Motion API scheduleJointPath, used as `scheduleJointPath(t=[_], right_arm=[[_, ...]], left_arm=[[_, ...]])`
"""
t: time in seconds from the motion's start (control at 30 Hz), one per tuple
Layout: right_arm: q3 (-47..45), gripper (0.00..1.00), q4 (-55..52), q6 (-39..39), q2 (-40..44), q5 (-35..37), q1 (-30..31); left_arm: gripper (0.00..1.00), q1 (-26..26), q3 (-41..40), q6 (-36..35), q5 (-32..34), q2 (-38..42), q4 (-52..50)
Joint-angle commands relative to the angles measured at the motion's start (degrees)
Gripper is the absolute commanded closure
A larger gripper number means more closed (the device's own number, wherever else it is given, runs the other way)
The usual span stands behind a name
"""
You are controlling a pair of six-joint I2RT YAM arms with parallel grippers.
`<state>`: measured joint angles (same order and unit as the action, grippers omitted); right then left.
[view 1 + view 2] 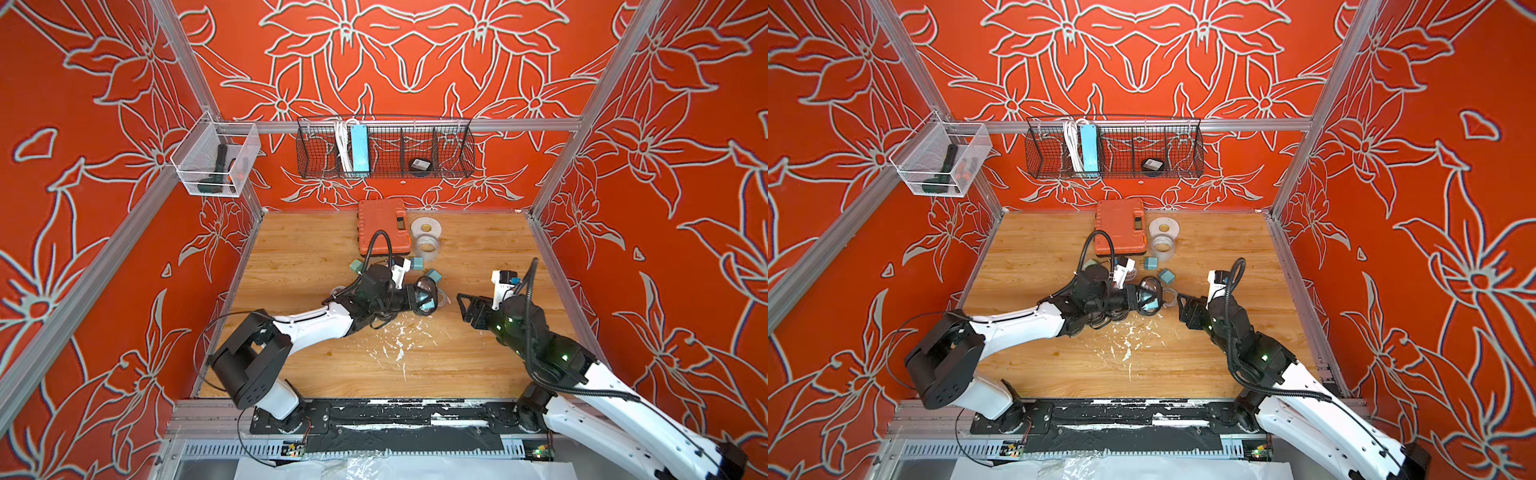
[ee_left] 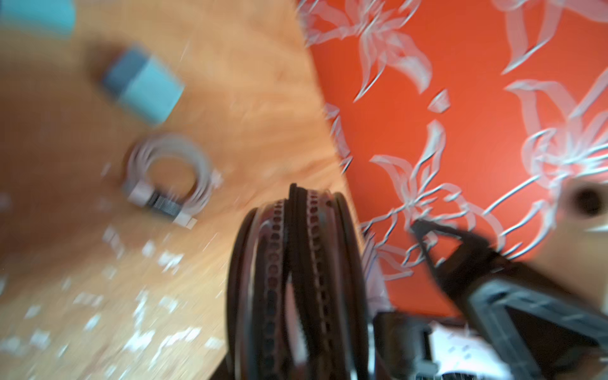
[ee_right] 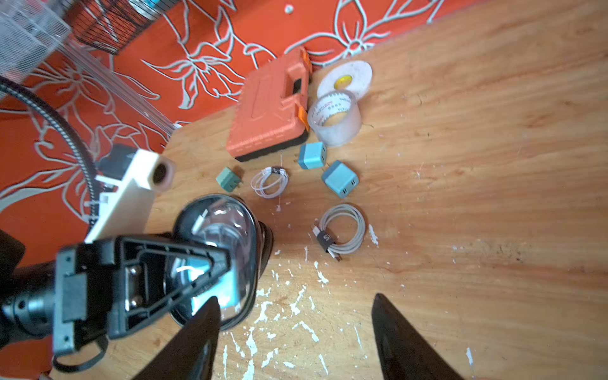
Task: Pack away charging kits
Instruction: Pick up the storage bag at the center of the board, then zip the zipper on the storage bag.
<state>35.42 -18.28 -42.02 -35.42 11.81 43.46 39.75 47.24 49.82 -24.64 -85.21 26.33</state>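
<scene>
My left gripper (image 1: 423, 297) is shut on an oval black-rimmed pouch (image 3: 223, 227) and holds it above the table's middle. A teal plug (image 3: 210, 279) shows through the pouch's clear face. The left wrist view shows the pouch (image 2: 296, 273) edge-on and blurred. My right gripper (image 3: 296, 332) stands open just right of the pouch, with nothing between its fingers; it shows in both top views (image 1: 1185, 308). Loose on the wood lie teal plugs (image 3: 312, 155) (image 3: 340, 179) (image 3: 228, 178) and two coiled white cables (image 3: 269, 181) (image 3: 342, 230).
An orange case (image 1: 384, 226) and two tape rolls (image 1: 426, 227) (image 1: 428, 247) sit at the back of the table. A wire basket (image 1: 453, 149) on the back wall holds a light-blue power strip (image 1: 358, 147). A mesh bin (image 1: 216, 160) hangs at the left.
</scene>
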Motion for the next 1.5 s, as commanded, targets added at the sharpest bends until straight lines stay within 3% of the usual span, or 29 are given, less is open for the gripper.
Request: scheduleJointPath(t=[0.0,0.03,0.1,0.23,0.33,0.43,0.53,0.7,0.87,1.03,1.23,1.47], right_arm=[[-3.1,0.25,11.0,8.1,4.8,-7.9,0.0],[-3.6,0.23,13.7,9.5,6.0,-10.2,0.1],[-2.5,0.29,15.0,11.7,7.0,-11.6,0.7],[-1.2,0.38,20.8,16.4,4.6,-14.3,3.1],[-0.9,0.41,27.3,20.2,2.4,-16.8,6.0],[-0.9,0.42,33.2,25.0,1.4,-17.0,11.0],[-0.4,0.43,37.8,31.4,-0.7,-14.5,18.1],[2.7,0.48,42.6,43.1,-8.7,-4.3,29.9],[2.0,0.5,51.1,49.5,-12.2,-0.1,35.9],[0.8,0.64,58.9,51.2,-14.9,7.0,36.9],[1.7,0.7,63.8,51.7,-18.2,8.3,36.9],[5.9,0.73,65.5,54.6,-24.8,12.3,36.9]], left_arm=[[1.0,-0.3,3.0,1.4,6.8,6.1,6.6],[1.0,-0.3,4.0,0.6,8.6,7.9,6.2],[1.0,-0.3,5.7,-1.2,10.7,11.3,5.0],[1.0,-0.2,6.3,-5.0,10.6,18.4,9.2],[1.0,0.5,8.1,-13.3,7.5,22.7,10.5],[1.0,2.4,8.9,-21.5,9.0,27.0,7.8],[1.0,3.4,6.9,-25.5,9.1,31.8,8.4],[1.0,5.0,5.8,-29.2,8.8,33.6,10.0],[1.0,9.5,6.4,-35.6,13.6,32.4,6.1],[1.0,11.7,6.2,-34.0,22.7,31.6,2.2],[1.0,12.0,4.5,-28.3,31.1,31.6,-2.0],[1.0,12.1,8.4,-23.7,31.8,30.4,-7.4]])
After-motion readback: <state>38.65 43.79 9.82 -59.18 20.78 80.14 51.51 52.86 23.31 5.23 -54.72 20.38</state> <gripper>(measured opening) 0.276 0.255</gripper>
